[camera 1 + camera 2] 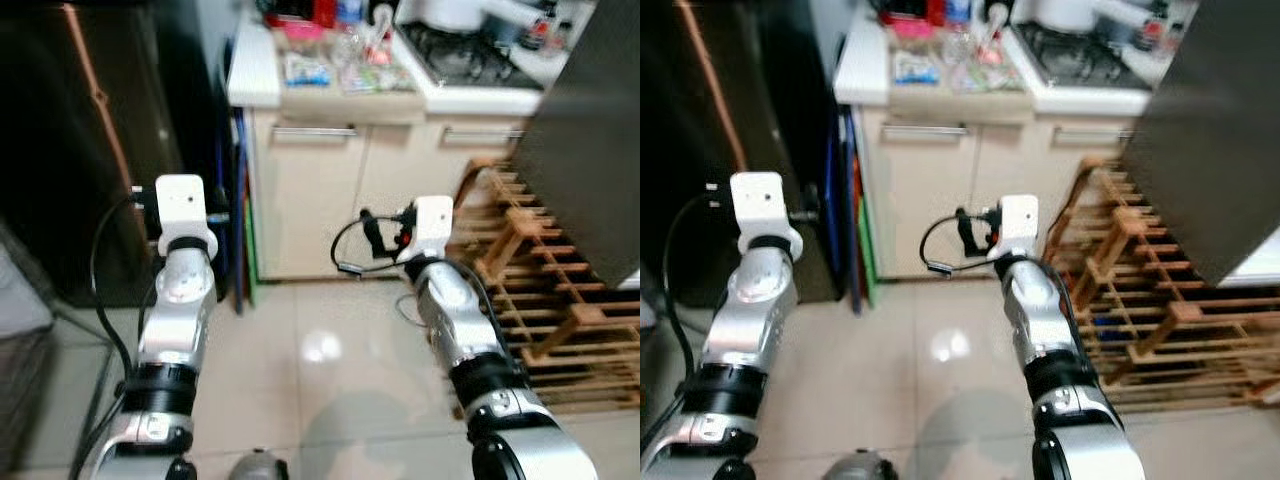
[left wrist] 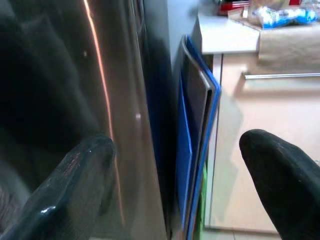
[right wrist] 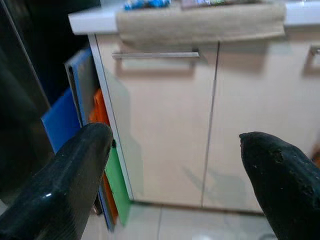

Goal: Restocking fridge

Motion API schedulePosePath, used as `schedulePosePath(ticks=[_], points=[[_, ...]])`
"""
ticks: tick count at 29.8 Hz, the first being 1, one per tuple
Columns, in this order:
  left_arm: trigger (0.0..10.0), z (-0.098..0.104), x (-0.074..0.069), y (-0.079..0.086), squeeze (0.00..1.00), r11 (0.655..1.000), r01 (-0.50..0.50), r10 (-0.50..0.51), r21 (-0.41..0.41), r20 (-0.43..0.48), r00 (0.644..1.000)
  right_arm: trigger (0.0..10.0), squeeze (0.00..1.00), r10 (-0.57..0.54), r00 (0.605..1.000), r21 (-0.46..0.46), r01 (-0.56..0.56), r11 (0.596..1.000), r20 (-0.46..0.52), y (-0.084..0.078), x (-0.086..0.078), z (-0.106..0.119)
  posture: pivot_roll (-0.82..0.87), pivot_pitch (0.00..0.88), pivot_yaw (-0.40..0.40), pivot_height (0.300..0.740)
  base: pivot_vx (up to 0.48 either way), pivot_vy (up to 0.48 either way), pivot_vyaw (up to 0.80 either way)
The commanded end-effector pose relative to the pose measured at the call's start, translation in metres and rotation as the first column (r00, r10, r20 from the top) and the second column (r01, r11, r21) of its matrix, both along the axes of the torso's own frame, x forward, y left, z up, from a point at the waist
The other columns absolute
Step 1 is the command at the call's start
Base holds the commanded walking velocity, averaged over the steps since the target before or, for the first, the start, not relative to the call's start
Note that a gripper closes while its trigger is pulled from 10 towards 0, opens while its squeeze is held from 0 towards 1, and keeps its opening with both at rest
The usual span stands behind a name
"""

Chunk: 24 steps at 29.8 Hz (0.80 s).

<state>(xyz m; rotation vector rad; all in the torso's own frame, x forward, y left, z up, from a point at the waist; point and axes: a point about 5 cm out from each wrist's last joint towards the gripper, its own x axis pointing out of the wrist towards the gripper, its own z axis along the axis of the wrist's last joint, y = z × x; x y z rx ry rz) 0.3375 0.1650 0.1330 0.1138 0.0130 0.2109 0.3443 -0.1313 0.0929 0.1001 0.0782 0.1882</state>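
To my far left stands the dark fridge (image 1: 90, 150), door closed, with my left pincer (image 2: 170, 200) released and empty beside it. My right pincer (image 3: 175, 180), also spread empty, faces the cabinet (image 3: 200, 125). Reaching left, I risk snagging the boards (image 2: 197, 150) wedged between fridge and tabletop (image 1: 255, 75).

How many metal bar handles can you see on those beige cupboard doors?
2. One handle runs across the top of the left cupboard door, beneath the cloth hanging over the counter edge. The other handle is on the next cupboard, rightward; the dark panel on the right may hide more.
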Motion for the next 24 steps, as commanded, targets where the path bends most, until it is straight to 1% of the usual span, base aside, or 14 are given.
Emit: schedulePosePath(ticks=[1,5,6,7,8,9,10,12,13,18,19,20,21,24], points=[[10.0,0.005,0.004,-0.005,0.0,1.0,0.021,-0.021,0.01,0.016,1.0,10.0,0.0,-0.031,0.998,-0.014,0.032,0.999,0.045,-0.006,0.002,0.009,0.0,0.0,-0.008,0.74,0.0,-0.439,0.59],[10.0,0.006,0.005,-0.007,0.0,0.999,0.041,-0.041,0.003,0.028,0.999,10.0,0.0,-0.073,0.994,-0.048,0.077,0.996,0.081,-0.012,0.002,0.014,0.0,0.0,-0.008,0.74,0.0,-0.436,0.6],[10.0,0.009,0.005,-0.007,0.0,0.998,0.059,-0.058,-0.013,0.043,0.997,10.0,0.0,-0.126,0.986,-0.064,0.133,0.989,0.111,-0.019,0.001,0.018,0.0,0.0,-0.008,0.74,0.27,-0.394,0.6],[10.0,0.02,0.003,-0.007,0.0,0.989,0.115,-0.104,-0.091,0.117,0.988,10.0,0.0,-0.212,0.954,-0.072,0.231,0.97,0.212,-0.032,-0.004,0.031,0.0,0.0,-0.008,0.74,0.0,0.0,0.0],[10.0,0.02,0.003,-0.007,0.0,0.989,0.115,-0.104,-0.091,0.117,0.988,10.0,0.0,-0.212,0.954,-0.072,0.231,0.97,0.212,-0.032,-0.004,0.031,0.0,0.0,-0.008,0.74,0.0,0.0,0.0],[10.0,0.024,0.001,-0.006,0.0,0.983,0.141,-0.123,-0.117,0.15,0.981,10.0,0.0,-0.234,0.937,-0.077,0.262,0.962,0.258,-0.035,-0.007,0.037,0.0,0.0,-0.008,0.74,0.0,0.0,0.0],[10.0,0.034,-0.005,-0.003,0.0,0.985,0.151,-0.131,-0.082,0.202,0.971,10.0,0.0,-0.225,0.918,-0.065,0.26,0.964,0.326,-0.036,-0.014,0.049,0.0,0.0,-0.007,0.74,0.0,0.0,0.0],[10.0,0.038,-0.008,-0.002,0.0,0.987,0.146,-0.126,-0.074,0.224,0.966,10.0,0.0,-0.218,0.912,-0.051,0.25,0.967,0.348,-0.035,-0.016,0.053,0.0,0.0,-0.008,0.74,0.0,0.0,0.0],[10.0,0.047,-0.014,-0.002,0.0,0.987,0.152,-0.132,-0.055,0.265,0.955,10.0,0.0,-0.206,0.901,-0.048,0.241,0.969,0.381,-0.035,-0.021,0.059,0.0,0.0,-0.008,0.74,0.0,0.0,0.0],[10.0,0.062,-0.02,-0.009,0.0,0.98,0.2,-0.189,0.0,0.324,0.927,10.0,0.0,-0.205,0.899,-0.066,0.249,0.966,0.388,-0.037,-0.028,0.059,0.01,0.0,-0.016,0.74,0.0,0.0,0.0],[10.0,0.068,-0.021,-0.017,0.0,0.962,0.27,-0.268,0.044,0.345,0.899,10.0,0.0,-0.227,0.907,-0.075,0.269,0.96,0.356,-0.038,-0.032,0.051,0.01,0.0,-0.018,0.74,0.0,0.0,0.59],[10.0,0.068,-0.021,-0.017,0.0,0.962,0.27,-0.268,0.044,0.345,0.899,10.0,0.0,-0.227,0.907,-0.075,0.269,0.96,0.356,-0.038,-0.032,0.051,0.01,0.0,-0.018,0.74,0.0,0.0,0.59],[10.0,0.069,-0.02,-0.021,0.0,0.945,0.326,-0.315,0.03,0.353,0.881,10.0,0.0,-0.24,0.913,-0.081,0.281,0.956,0.33,-0.037,-0.033,0.045,0.01,0.0,-0.015,0.74,0.48,0.0,0.71],[10.0,0.069,-0.017,-0.023,0.0,0.938,0.347,-0.33,0.015,0.35,0.877,10.0,0.0,-0.234,0.917,-0.088,0.276,0.957,0.322,-0.034,-0.031,0.044,0.0,0.0,-0.014,0.74,0.48,0.0,0.62]])
